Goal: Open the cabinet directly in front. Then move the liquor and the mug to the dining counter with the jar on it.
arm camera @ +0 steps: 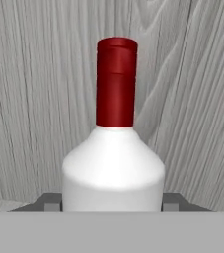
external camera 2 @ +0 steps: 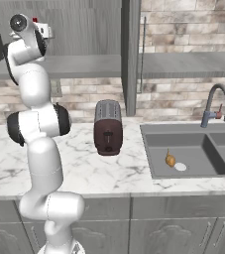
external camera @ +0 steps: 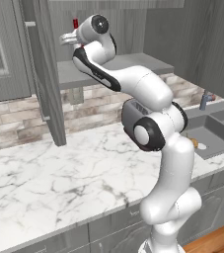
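Reaching into the open cabinet (external camera: 44, 74), the gripper (arm camera: 112, 202) stood with its fingertips (arm camera: 52, 202) pressed to both sides of the liquor (arm camera: 114, 143) on the inner shelf, apparently gripping the bottle. By my judgement the pick-up step was in hand; next it needed lifting out clear of the door

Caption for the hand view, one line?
Hand closed on the liquor, red cap upright against the cabinet's grey wood-grain back.

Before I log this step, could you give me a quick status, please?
Gripper shut on liquor, fingers flanking it. Bottle upright inside open cabinet. Nothing in the way.
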Tool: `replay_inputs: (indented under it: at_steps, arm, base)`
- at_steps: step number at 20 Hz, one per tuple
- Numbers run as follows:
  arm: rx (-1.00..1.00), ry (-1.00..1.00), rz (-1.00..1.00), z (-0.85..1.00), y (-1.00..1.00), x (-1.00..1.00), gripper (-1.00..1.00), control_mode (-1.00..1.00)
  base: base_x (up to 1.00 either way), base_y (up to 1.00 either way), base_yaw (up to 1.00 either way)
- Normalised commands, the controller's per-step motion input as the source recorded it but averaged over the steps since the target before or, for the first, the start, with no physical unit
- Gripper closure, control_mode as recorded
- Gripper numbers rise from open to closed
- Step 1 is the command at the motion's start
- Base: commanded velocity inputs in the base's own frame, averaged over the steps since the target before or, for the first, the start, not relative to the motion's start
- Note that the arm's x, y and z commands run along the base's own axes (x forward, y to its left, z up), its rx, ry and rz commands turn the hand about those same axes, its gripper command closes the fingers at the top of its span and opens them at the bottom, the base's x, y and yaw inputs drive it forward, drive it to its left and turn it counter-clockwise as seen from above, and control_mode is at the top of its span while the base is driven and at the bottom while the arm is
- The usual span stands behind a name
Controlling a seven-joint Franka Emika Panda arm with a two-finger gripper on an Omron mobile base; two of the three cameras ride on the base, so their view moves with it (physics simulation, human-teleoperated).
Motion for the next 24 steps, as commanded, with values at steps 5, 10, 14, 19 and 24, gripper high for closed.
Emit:
replay_inputs:
  at_steps: [5, 10, 14, 19, 24]
  arm:
    - [0.0, 0.07, -0.01, 0.0, -0.06, -0.5, 1.0, -1.0]
    - [0.0, 0.11, -0.05, 0.0, -0.35, -0.93, 1.0, -1.0]
    - [0.0, 0.01, -0.07, -0.31, -0.75, -1.0, 1.0, -1.0]
    - [0.0, 0.02, -0.06, -0.94, -0.85, -1.0, 1.0, -1.0]
    - [0.09, -0.05, 0.0, -0.75, -0.9, -1.0, 1.0, -1.0]
  base:
    - [0.0, 0.0, 0.0]
    - [0.0, 0.0, 0.0]
    - [0.0, 0.0, 0.0]
    - [0.0, 0.0, 0.0]
    - [0.0, 0.0, 0.0]
